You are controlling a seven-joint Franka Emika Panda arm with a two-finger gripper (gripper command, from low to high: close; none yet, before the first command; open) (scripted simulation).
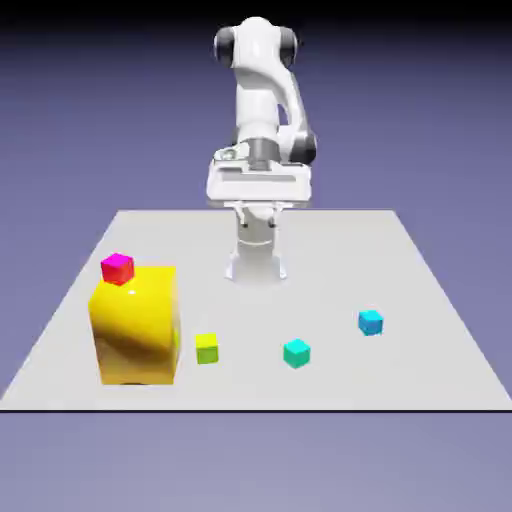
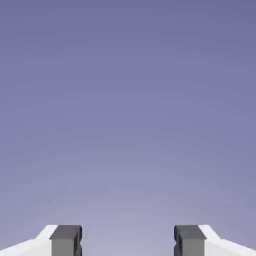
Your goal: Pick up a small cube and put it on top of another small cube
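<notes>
The small sky-blue cube (image 1: 371,322) rests on the grey table (image 1: 420,260) toward the exterior view's right, with nothing touching it. A teal small cube (image 1: 296,353) lies to its left, nearer the front edge. My gripper (image 1: 259,214) hangs high over the table's far middle, well away from both cubes. In the hand view the gripper (image 2: 128,242) is open: its two grey fingertips (image 2: 65,241) stand wide apart with only plain backdrop between them. No cube shows in the hand view.
A big yellow block (image 1: 137,325) stands at the exterior view's left with a magenta small cube (image 1: 118,268) on its top. A yellow-green small cube (image 1: 207,348) sits just to the block's right.
</notes>
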